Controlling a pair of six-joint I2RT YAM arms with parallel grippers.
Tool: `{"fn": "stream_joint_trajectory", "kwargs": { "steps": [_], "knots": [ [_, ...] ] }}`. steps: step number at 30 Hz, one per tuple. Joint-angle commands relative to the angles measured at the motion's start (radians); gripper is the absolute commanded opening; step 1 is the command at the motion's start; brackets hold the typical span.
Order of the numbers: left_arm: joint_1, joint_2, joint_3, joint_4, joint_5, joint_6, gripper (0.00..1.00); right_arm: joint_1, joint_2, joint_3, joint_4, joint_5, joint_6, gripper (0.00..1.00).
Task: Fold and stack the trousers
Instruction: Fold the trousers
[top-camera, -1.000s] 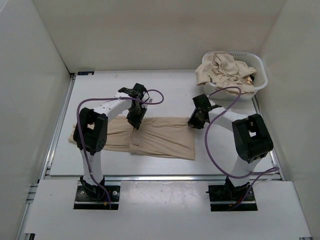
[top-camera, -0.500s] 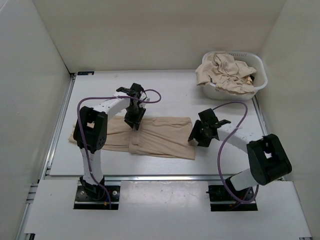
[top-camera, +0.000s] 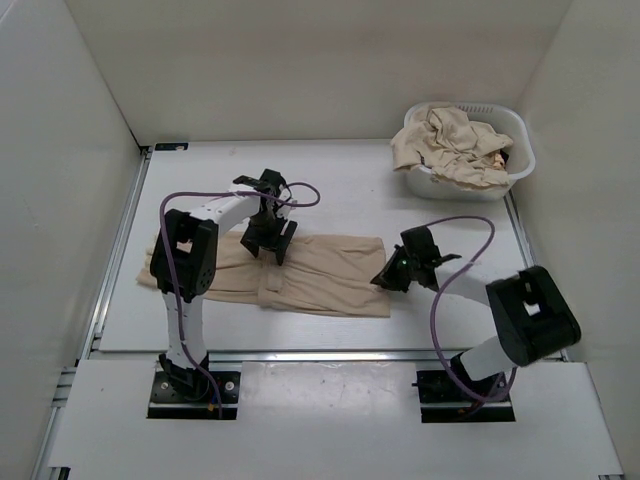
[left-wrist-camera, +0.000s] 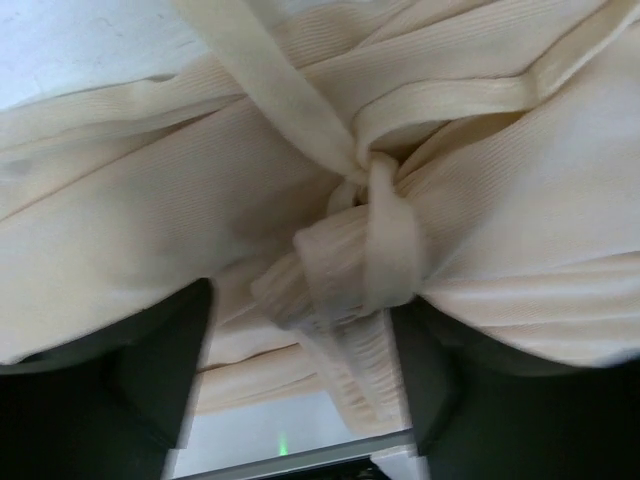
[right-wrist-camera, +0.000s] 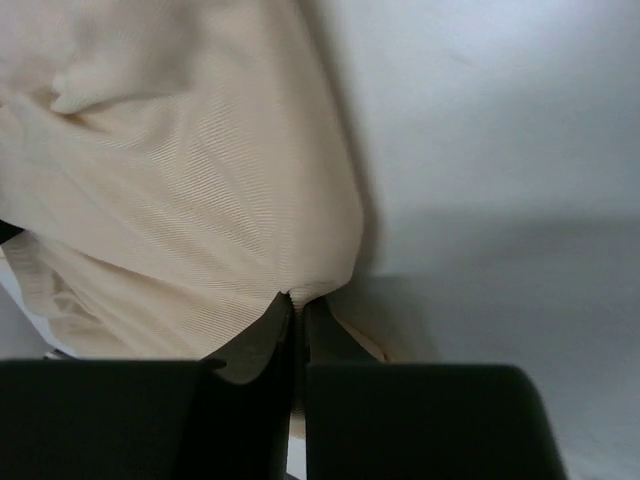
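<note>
The beige trousers (top-camera: 320, 272) lie flat across the middle of the table, with a folded bump near their centre. My left gripper (top-camera: 270, 238) hovers over their upper edge, open. In the left wrist view its dark fingers (left-wrist-camera: 160, 370) stand wide apart on either side of a knotted drawstring and the ribbed waistband (left-wrist-camera: 360, 300), which they do not clamp. My right gripper (top-camera: 386, 278) sits low at the trousers' right end. In the right wrist view the right gripper (right-wrist-camera: 297, 305) is shut, pinching the cloth edge (right-wrist-camera: 200, 200).
A white slotted laundry basket (top-camera: 522, 160) stands at the back right, heaped with more beige cloth (top-camera: 450, 140). White walls enclose the table on three sides. Purple cables loop off both arms above the table.
The left gripper opened and shifted slightly along the trousers' upper edge. The right arm moved along the trousers' right end, then shut on the cloth edge.
</note>
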Motion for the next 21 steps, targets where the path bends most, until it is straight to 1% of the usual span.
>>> {"fn": "stream_joint_trajectory", "kwargs": {
  "steps": [1,2,3,4,5,6,7,8,9,10,11,12,13,14,17,18,21],
  "knots": [
    [0.045,-0.060,0.019,0.010,0.056,-0.002,0.89,-0.050,-0.139,-0.100,-0.092,0.029,0.031,0.00],
    [0.059,-0.073,0.031,-0.015,0.077,-0.002,0.94,-0.079,-0.175,-0.100,-0.126,0.043,0.013,0.00],
    [0.089,-0.099,0.047,-0.030,0.112,-0.002,0.97,-0.096,-0.247,-0.100,-0.216,0.058,-0.003,0.00],
    [0.106,-0.114,0.047,-0.047,0.129,-0.002,1.00,-0.112,-0.286,-0.085,-0.264,0.068,-0.020,0.00],
    [0.123,-0.128,0.058,-0.064,0.140,-0.002,1.00,-0.158,-0.323,-0.076,-0.313,0.068,-0.056,0.00],
    [0.158,-0.158,0.058,-0.094,0.149,-0.002,1.00,-0.186,-0.399,-0.054,-0.364,0.077,-0.079,0.00],
    [0.177,-0.174,0.048,-0.105,0.149,-0.002,1.00,-0.214,-0.438,-0.039,-0.478,0.077,-0.101,0.00],
    [0.195,-0.188,0.039,-0.105,0.149,-0.002,1.00,-0.271,-0.475,-0.020,-0.545,0.098,-0.124,0.00],
    [0.232,-0.217,0.026,-0.118,0.136,-0.002,1.00,-0.304,-0.539,0.004,-0.618,0.113,-0.177,0.00],
    [0.250,-0.232,-0.003,-0.118,0.136,-0.002,1.00,-0.333,-0.573,0.067,-0.755,0.129,-0.207,0.00],
    [0.269,-0.246,-0.019,-0.118,0.126,-0.002,1.00,-0.382,-0.600,0.107,-0.825,0.155,-0.231,0.00],
    [0.307,-0.260,-0.036,-0.118,0.126,-0.002,1.00,-0.399,-0.636,0.151,-0.891,0.213,-0.282,0.00],
    [0.325,-0.281,-0.062,-0.118,0.126,-0.002,1.00,-0.413,-0.636,0.197,-0.948,0.242,-0.299,0.00],
    [0.342,-0.290,-0.074,-0.118,0.126,-0.002,1.00,-0.425,-0.636,0.287,-1.040,0.261,-0.311,0.00],
    [0.410,-0.313,-0.105,-0.128,0.151,-0.002,1.00,-0.425,-0.570,0.436,-1.158,0.235,-0.351,0.00],
    [0.422,-0.314,-0.105,-0.142,0.151,-0.002,1.00,-0.406,-0.531,0.558,-1.179,0.235,-0.351,0.00],
    [0.471,-0.333,-0.114,-0.152,0.162,-0.002,1.00,-0.283,-0.431,0.752,-1.202,0.235,-0.253,0.00]
  ]
}}
